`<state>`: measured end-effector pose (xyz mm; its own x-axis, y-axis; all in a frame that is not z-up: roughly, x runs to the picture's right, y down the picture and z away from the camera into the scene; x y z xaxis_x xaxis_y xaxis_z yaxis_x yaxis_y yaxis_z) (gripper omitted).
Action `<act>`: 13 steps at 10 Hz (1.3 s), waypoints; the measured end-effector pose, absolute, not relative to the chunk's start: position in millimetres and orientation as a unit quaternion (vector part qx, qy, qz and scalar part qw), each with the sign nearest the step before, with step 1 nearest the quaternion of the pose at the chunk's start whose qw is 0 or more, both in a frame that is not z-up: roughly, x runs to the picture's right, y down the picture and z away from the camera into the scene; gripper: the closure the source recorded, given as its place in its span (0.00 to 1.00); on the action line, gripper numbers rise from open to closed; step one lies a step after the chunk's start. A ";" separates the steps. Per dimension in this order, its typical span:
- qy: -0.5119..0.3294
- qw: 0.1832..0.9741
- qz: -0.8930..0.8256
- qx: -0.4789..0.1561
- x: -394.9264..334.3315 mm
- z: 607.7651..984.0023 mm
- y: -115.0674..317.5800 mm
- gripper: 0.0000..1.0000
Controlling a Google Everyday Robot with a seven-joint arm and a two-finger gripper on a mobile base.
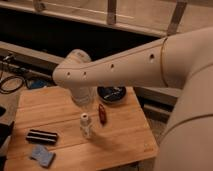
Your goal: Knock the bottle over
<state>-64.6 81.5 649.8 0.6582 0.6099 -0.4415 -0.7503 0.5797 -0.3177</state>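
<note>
Over the table [125, 142], the pincer [83, 101] hangs near the upright bottle [86, 125] — grip state indiscernible.

Single close view, high beside the white robot arm [130, 62], looking steeply down past the pale claw [83, 96] onto the wooden surface [125, 137]

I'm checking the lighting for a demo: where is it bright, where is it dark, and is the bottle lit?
Camera view: warm overhead light brightens the arm and the wooden table; same view: the strip behind the table is nearly black, hiding detail; same view: the bottle stands lit, white cap showing, with the tool hanging just above it under the arm's shaded side.
</note>
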 end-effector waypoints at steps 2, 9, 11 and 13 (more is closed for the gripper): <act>0.159 0.862 0.411 -0.251 -41.9 663.8 84.5 0.98; 0.235 0.806 0.417 -0.349 -42.5 736.9 163.8 0.98; 0.219 0.805 0.419 -0.359 -53.2 738.1 166.7 0.98; 0.217 0.806 0.417 -0.360 -55.7 737.7 167.3 0.98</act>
